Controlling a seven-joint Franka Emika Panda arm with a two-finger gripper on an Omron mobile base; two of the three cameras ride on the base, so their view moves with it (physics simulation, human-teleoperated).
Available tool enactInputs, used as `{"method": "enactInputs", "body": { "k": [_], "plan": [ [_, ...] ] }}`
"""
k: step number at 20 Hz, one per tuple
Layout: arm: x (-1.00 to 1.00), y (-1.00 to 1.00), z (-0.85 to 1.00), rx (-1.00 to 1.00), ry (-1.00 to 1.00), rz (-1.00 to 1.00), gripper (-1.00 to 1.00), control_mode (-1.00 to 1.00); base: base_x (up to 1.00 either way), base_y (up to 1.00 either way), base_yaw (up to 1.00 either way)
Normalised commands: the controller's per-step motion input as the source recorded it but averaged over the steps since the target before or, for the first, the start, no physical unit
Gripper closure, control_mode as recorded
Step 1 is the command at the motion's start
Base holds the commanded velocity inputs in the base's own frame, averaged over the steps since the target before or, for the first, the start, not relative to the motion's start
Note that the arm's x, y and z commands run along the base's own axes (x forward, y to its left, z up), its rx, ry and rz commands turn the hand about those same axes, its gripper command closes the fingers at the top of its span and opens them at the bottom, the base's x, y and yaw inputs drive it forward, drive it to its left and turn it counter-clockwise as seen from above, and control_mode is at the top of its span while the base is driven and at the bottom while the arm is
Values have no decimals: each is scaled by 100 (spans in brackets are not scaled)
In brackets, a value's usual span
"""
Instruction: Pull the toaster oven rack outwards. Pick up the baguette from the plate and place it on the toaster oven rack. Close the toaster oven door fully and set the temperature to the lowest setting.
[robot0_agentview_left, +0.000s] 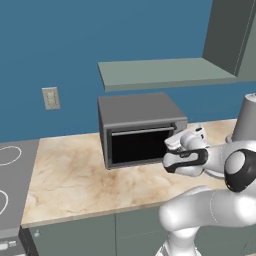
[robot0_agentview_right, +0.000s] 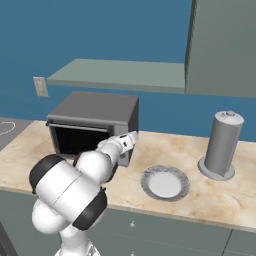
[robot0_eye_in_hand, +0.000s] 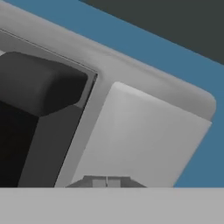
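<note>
Closed end effector (robot0_agentview_right: 133, 138) at toaster oven (robot0_agentview_right: 95, 120) front, plate (robot0_agentview_right: 165, 183) beside

Toaster oven (robot0_agentview_left: 140, 129) (door shut) on counter (robot0_agentview_left: 75, 175).

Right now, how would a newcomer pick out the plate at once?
Start at the marble counter and find the boxy grey toaster oven. To its right, nearer the front edge, lies the plate: round, flat and grey with a paler centre. The tall grey canister beside it stands upright; the plate lies low.

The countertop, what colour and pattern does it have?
The countertop is beige marble with brownish veins, clearest in the left base view.
</note>
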Motion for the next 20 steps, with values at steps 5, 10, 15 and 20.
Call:
{"method": "enactInputs", "body": {
  "k": [5, 10, 15, 20],
  "plan": [
    [12, -15, -89, -14, 82, 10, 100, -100, 0, 0, 0],
    [0, -16, -97, -20, 90, 22, 100, -100, 0, 0, 0],
    [-12, -10, -100, -17, 79, 28, 100, -100, 0, 0, 0],
    [-73, 0, -100, -12, 63, 34, 100, -100, 0, 0, 0]
  ]
}}
